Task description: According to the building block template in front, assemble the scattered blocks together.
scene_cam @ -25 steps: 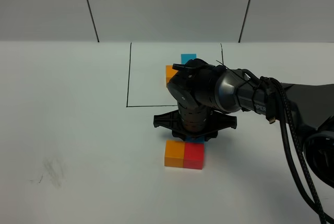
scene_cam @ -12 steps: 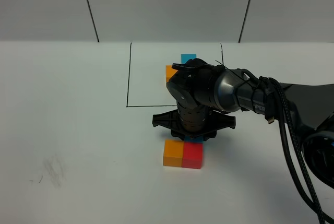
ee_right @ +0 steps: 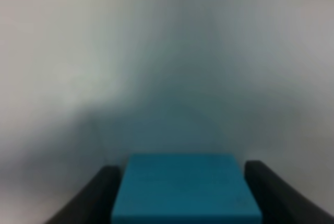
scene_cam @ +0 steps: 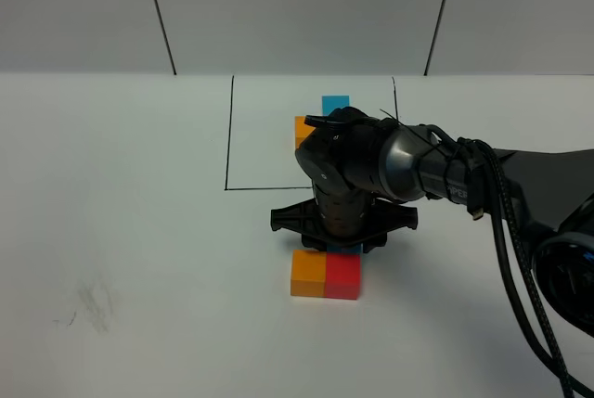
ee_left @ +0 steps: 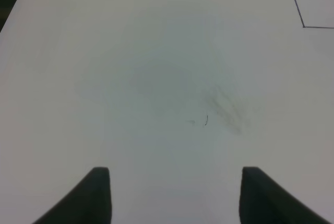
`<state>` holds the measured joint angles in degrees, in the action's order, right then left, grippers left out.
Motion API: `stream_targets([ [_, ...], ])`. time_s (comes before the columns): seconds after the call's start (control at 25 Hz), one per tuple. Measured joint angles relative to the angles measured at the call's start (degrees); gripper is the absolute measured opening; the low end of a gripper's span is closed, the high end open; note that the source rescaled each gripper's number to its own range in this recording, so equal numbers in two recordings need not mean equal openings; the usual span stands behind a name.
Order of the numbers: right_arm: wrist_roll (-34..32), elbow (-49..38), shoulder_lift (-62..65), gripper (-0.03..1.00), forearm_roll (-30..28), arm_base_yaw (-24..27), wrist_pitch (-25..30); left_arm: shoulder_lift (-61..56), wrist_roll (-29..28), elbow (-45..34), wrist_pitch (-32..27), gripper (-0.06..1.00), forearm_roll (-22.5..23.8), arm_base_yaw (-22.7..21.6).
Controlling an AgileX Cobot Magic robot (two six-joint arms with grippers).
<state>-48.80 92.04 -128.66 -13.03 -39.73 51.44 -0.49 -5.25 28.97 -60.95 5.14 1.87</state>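
On the one white table (scene_cam: pixel 121 231), my two grippers: the left gripper (ee_left: pixel 175 195) gapes empty, and the right gripper (scene_cam: pixel 343 237) straddles the blue cube (ee_right: pixel 185 190), though I cannot tell if it grips. One framed template (scene_cam: pixel 303 127) lies behind. Three scattered blocks: blue just behind the joined orange cube (scene_cam: pixel 307 273) and red cube (scene_cam: pixel 343 276).

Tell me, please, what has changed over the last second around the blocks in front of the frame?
The right gripper shifted slightly left with the blue block, and the orange block and red block slid left with it. The blue block sits between the fingers; whether they grip it is unclear. The template, frame line and left gripper stayed put.
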Motion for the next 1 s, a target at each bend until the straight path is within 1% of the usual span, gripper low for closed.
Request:
stream_targets([
  [0.16,1.3,2.9,-0.5,0.41,-0.7,0.0,3.8,0.0,0.0,0.0,0.0,0.21,0.0,0.0],
  [0.32,4.2,8.0,-0.5,0.65,-2.6,0.0,9.8,0.0,0.0,0.0,0.0,0.21,0.0,0.0],
  [0.44,7.4,12.6,-0.2,0.87,-4.0,0.0,14.5,0.0,0.0,0.0,0.0,0.21,0.0,0.0],
  [0.52,9.7,15.9,0.6,0.95,-5.4,0.0,16.7,0.0,0.0,0.0,0.0,0.21,0.0,0.0],
  [0.64,13.2,21.5,2.4,0.99,-8.8,0.5,17.4,0.0,0.0,0.0,0.0,0.21,0.0,0.0],
  [0.76,19.7,27.9,4.7,0.99,-11.6,2.7,17.5,0.0,0.0,0.0,0.0,0.21,0.0,0.0],
  [0.92,32.8,36.6,8.0,1.00,-12.9,8.5,17.6,0.0,0.0,0.0,0.0,0.21,0.0,0.0],
  [1.0,41.4,40.3,9.6,1.00,-12.7,12.5,17.7,0.0,0.0,0.0,0.0,0.21,0.0,0.0],
])
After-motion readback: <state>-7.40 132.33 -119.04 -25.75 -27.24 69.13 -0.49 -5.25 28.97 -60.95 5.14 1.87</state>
